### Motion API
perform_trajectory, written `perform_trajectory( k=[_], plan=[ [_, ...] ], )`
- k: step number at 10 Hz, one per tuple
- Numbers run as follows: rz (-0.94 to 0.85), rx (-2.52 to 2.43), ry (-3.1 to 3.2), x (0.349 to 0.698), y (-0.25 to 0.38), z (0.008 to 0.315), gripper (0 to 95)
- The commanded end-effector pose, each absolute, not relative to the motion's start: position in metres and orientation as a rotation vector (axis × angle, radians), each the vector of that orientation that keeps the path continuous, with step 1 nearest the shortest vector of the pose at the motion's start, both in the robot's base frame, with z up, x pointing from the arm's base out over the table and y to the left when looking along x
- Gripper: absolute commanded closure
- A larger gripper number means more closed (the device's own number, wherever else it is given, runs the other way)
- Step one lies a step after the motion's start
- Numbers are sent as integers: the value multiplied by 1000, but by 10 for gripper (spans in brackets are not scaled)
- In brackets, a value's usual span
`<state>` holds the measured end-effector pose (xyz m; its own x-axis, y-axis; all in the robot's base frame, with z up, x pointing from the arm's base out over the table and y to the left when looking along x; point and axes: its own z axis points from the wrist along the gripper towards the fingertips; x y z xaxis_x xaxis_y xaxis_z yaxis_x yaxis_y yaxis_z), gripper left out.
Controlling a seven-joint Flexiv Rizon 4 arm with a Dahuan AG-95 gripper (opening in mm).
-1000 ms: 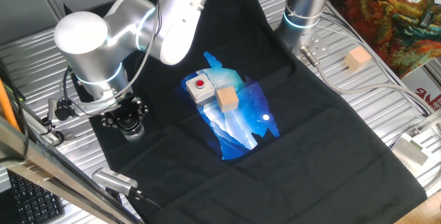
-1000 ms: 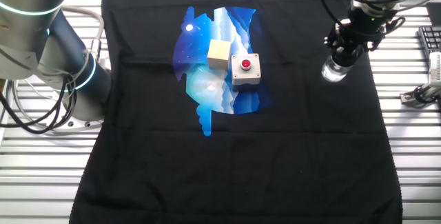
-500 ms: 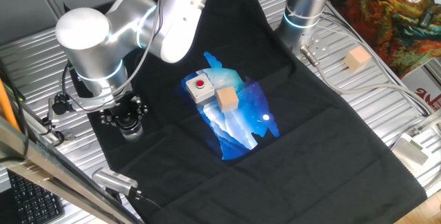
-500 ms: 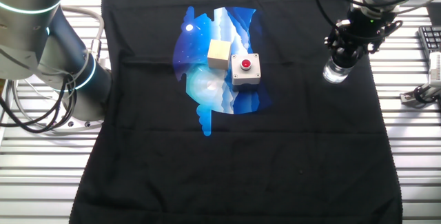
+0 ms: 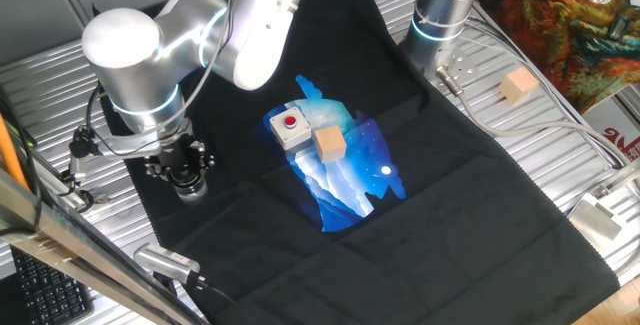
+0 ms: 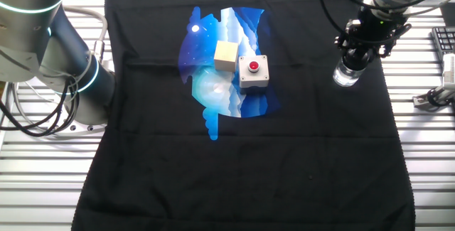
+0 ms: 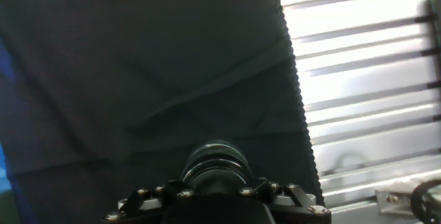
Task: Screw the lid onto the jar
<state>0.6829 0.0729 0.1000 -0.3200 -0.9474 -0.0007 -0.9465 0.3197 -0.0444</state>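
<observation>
Clear glass jar (image 6: pixel 346 75) hangs above the black cloth (image 6: pixel 284 160) at the right of the other fixed view, directly under the gripper (image 6: pixel 359 52). Its jaws close around the black lid (image 7: pixel 215 165) atop the jar.

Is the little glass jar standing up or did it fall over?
Upright. The jar hangs upright above the black cloth, its clear base hanging free, right under the pincer. Whether the lid is fully on, cannot tell.
</observation>
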Motion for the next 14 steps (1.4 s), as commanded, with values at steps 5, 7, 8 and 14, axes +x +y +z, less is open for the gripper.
perform_trajectory(
  k=[5, 7, 8, 14],
  plan=[
    [-49, -1771, 2564, 683, 73, 99, 950],
    [-34, -1778, 2571, 683, 73, 100, 950],
    [-40, -1783, 2563, 683, 73, 100, 950],
    [-44, -1786, 2568, 683, 73, 99, 950]
  ],
)
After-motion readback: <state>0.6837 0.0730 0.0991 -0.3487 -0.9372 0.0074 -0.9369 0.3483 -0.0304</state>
